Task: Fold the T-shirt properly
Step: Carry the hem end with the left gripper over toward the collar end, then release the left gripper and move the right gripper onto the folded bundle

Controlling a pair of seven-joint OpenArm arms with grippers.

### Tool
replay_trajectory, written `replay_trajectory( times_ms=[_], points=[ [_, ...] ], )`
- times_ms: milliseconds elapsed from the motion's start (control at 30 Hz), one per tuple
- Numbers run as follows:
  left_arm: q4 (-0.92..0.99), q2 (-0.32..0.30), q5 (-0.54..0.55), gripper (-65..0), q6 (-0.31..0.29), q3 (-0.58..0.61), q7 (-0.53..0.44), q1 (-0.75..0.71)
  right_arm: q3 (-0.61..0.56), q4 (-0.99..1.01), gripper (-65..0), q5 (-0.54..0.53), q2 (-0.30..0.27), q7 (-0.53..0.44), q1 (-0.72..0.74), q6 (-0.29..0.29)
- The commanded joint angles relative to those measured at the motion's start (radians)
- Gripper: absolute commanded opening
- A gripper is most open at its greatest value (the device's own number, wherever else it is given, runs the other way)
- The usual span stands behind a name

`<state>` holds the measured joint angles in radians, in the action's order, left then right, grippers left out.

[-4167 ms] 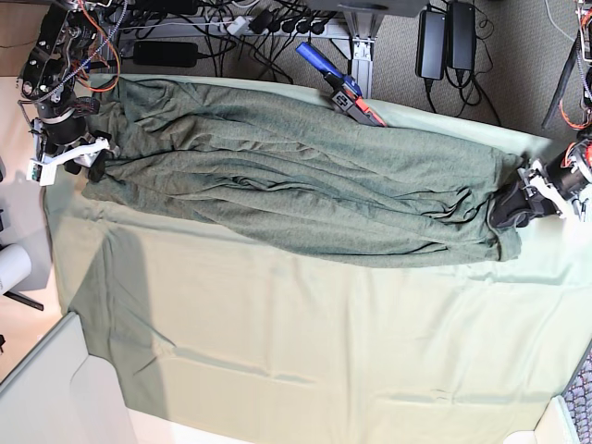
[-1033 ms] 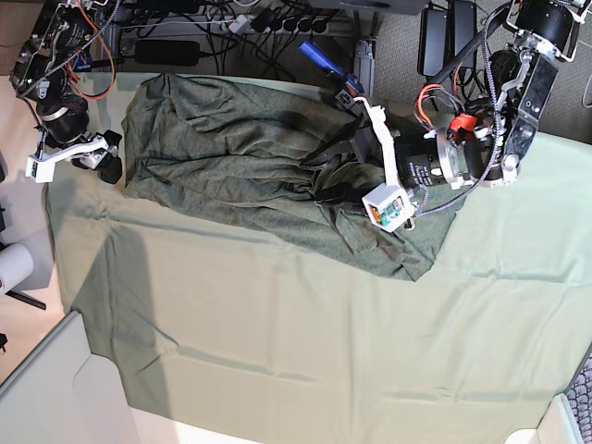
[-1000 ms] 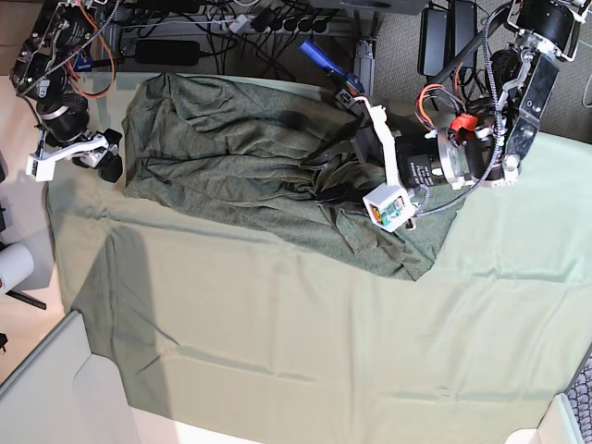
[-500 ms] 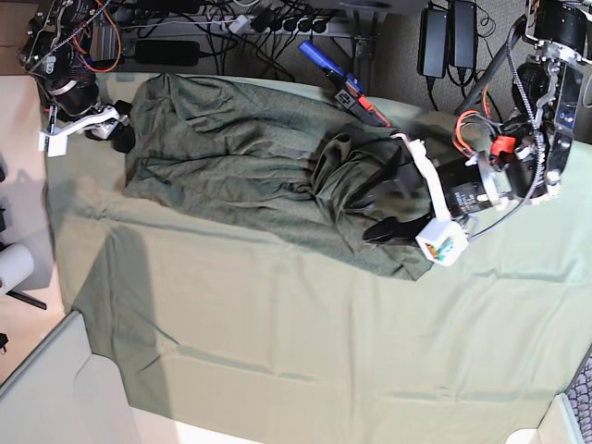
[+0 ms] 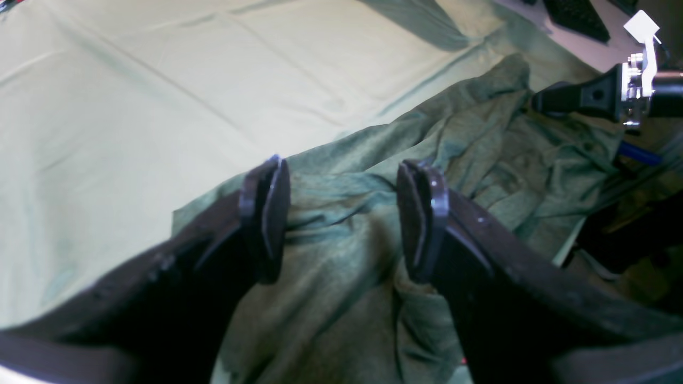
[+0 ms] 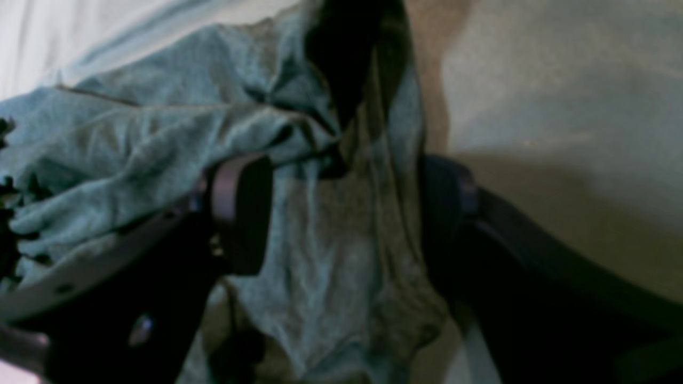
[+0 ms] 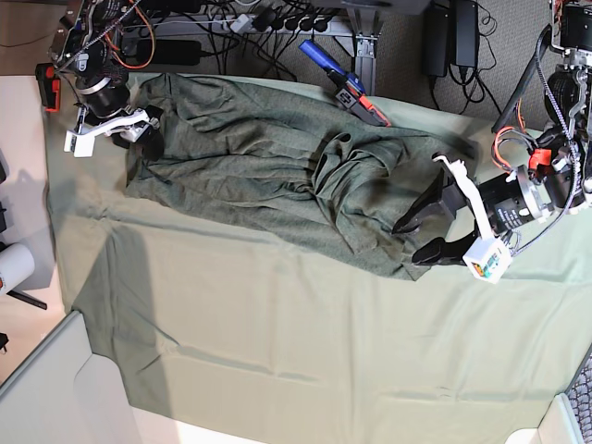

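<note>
Base view has the T-shirt [image 7: 277, 176] lying 9-to-3, bunched end at 9 o'clock of the left gripper [image 7: 424, 225], right gripper [image 7: 146, 132] over the far end, both jaws apart, holding nothing.

A mint-green table cloth [image 7: 305, 342] carries the crumpled T-shirt [image 7: 268, 176].

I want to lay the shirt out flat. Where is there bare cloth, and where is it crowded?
Free: the wide table cloth below the T-shirt's lower edge. Crowded: the top edge, where the shirt bunches beside a blue tool, and both ends, with the left pincer and right pincer.
</note>
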<state>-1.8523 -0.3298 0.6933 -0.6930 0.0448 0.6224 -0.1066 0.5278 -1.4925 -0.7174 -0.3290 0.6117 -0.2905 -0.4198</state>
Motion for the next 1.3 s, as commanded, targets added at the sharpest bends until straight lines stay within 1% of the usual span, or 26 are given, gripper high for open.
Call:
replay_trajectory(
  times_ms=[0, 67, 100, 133, 267, 300, 333, 433, 500, 567, 667, 767, 900, 1000, 1033, 1133, 1200, 1267],
  points=[
    [-0.018, -0.006, 0.021, -29.8, -0.005, -0.015, -0.019, 0.009, 0.000, -0.009, -23.3, 0.003, -0.005, 0.011, 0.000, -0.011],
    [-0.018, -0.006, 0.021, -29.8, -0.005, -0.027, -0.018, 0.003, 0.000, -0.009, -24.0, 0.010, -0.003, -0.011, 0.002, -0.011],
    [-0.018, -0.009, 0.021, -29.8, -0.005, -0.029, -0.016, 0.001, 0.000, -0.009, -27.7, 0.021, -0.003, -0.018, 0.002, -0.011],
    [-0.018, -0.014, 0.021, -29.8, -0.005, -0.029, -0.015, 0.000, 0.000, -0.009, -33.5, 0.023, -0.003, -0.026, 0.005, -0.011],
    [-0.018, -0.042, 0.021, -29.8, -0.005, -0.029, -0.015, 0.000, 0.000, -0.009, -62.9, 0.042, -0.003, -0.056, 0.021, -0.011],
    [-0.018, -0.050, 0.021, -29.8, -0.005, -0.029, -0.013, 0.000, 0.000, -0.009, -65.0, 0.056, -0.004, -0.075, 0.022, -0.011],
    [-0.018, -0.058, 0.021, -29.8, -0.005, -0.029, -0.012, 0.000, 0.000, -0.009, -65.0, 0.072, -0.004, -0.090, 0.024, -0.011],
    [-0.018, -0.084, 0.020, -29.8, -0.005, -0.029, -0.012, 0.001, 0.000, -0.009, -65.0, 0.121, -0.009, -0.095, 0.037, -0.011],
    [-0.018, -0.102, 0.019, -29.8, -0.005, -0.029, -0.012, 0.000, 0.000, -0.009, -65.0, 0.144, -0.023, -0.098, 0.044, -0.011],
    [-0.018, -0.121, 0.012, -29.8, -0.005, -0.029, -0.012, 0.000, 0.003, -0.009, -65.0, 0.164, -0.047, -0.108, 0.047, -0.010],
    [-0.018, -0.142, -0.006, -29.8, -0.005, -0.029, -0.012, 0.000, 0.003, -0.005, -65.0, 0.198, -0.097, -0.123, 0.046, -0.009],
    [-0.018, -0.144, -0.005, -29.8, -0.005, -0.037, -0.012, 0.001, 0.003, 0.014, -65.0, 0.197, -0.143, -0.122, 0.046, -0.007],
    [-0.018, -0.144, -0.003, -29.8, -0.005, -0.038, -0.012, 0.000, 0.014, 0.037, -65.0, 0.198, -0.172, -0.124, 0.047, -0.006],
    [-0.018, -0.145, -0.004, -29.8, -0.005, -0.038, -0.011, 0.000, 0.039, 0.043, -65.0, 0.195, -0.174, -0.129, 0.048, -0.007],
    [-0.018, -0.145, -0.004, -29.8, -0.005, -0.038, -0.011, 0.000, 0.045, 0.043, -65.0, 0.177, -0.175, -0.125, 0.047, -0.007],
    [-0.018, -0.145, -0.011, -29.8, -0.005, -0.038, -0.011, 0.000, 0.050, 0.039, -65.0, 0.068, -0.173, -0.090, 0.050, -0.008],
    [-0.018, -0.145, -0.032, -29.8, -0.005, -0.040, -0.011, -0.003, 0.050, 0.013, -65.0, 0.014, -0.156, -0.082, 0.052, -0.008],
    [-0.018, -0.152, -0.044, -29.8, -0.005, -0.054, -0.012, -0.008, 0.050, -0.048, -65.0, -0.011, -0.114, -0.060, 0.058, -0.011]
  ],
)
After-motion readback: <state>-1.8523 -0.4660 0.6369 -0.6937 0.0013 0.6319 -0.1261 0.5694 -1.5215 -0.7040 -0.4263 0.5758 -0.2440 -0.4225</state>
